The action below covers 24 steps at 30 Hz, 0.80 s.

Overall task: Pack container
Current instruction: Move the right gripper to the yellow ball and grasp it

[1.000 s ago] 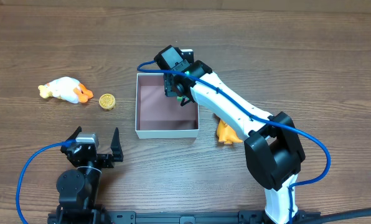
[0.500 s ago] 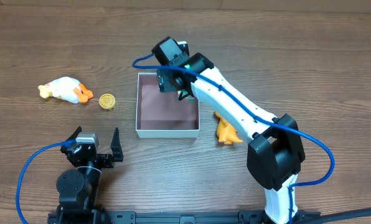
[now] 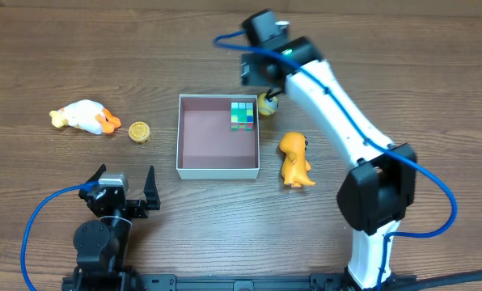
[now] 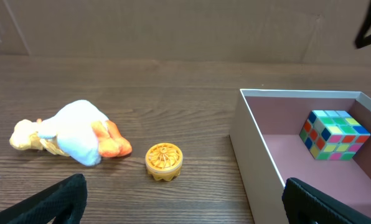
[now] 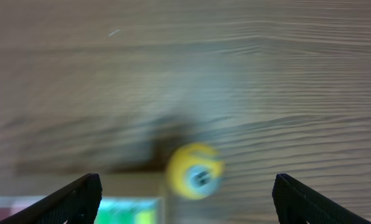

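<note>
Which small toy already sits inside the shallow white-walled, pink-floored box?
The multicoloured puzzle cube, in the far right corner of the white-walled box. The white plush duck, round orange disc, orange animal figure and yellow ball lie outside.

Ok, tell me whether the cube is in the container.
In: the cube lies on the container's pink floor, inside its walls.

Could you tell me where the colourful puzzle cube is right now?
In the overhead view, the puzzle cube lies inside the container, in its far right corner, with the small yellow toy just outside.
</note>
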Each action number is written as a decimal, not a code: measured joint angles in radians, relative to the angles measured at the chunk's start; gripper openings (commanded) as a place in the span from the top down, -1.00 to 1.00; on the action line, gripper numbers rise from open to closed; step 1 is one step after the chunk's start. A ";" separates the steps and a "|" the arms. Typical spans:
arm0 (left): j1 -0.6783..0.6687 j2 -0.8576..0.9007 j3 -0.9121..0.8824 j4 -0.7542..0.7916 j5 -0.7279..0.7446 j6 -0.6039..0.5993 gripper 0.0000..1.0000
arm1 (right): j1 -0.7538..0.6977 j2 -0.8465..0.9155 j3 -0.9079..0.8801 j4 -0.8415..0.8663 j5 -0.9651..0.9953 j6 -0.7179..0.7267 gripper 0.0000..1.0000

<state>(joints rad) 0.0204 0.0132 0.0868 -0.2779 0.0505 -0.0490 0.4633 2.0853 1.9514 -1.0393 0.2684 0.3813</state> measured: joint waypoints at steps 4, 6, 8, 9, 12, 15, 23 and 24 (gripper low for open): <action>0.000 0.000 0.000 0.000 0.000 0.000 -1.00 | -0.105 0.000 0.000 0.026 -0.047 0.006 -0.80; 0.000 0.000 0.000 0.000 0.000 0.000 -1.00 | -0.137 0.000 -0.003 0.037 -0.071 0.008 -0.79; 0.000 0.000 0.000 0.000 0.000 0.000 -1.00 | -0.158 0.000 -0.018 0.044 -0.094 0.008 -0.79; 0.000 0.000 0.000 0.000 0.000 0.000 -1.00 | -0.160 0.000 -0.021 0.044 -0.096 0.008 -0.79; 0.000 0.000 0.000 0.000 0.000 0.000 -1.00 | -0.160 0.020 -0.049 0.048 -0.124 0.011 -0.78; 0.000 0.000 0.000 0.000 0.000 0.000 -1.00 | -0.158 0.056 -0.064 0.055 -0.145 0.014 -0.78; 0.000 0.000 0.000 0.000 0.000 0.000 -1.00 | -0.159 0.151 -0.079 0.087 -0.202 0.031 -0.78; 0.000 0.000 0.000 0.000 0.000 0.000 -1.00 | -0.157 0.161 -0.079 0.093 -0.211 0.031 -0.78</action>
<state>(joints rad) 0.0204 0.0132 0.0868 -0.2779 0.0502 -0.0490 0.3061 2.2467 1.8725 -0.9459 0.0574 0.4126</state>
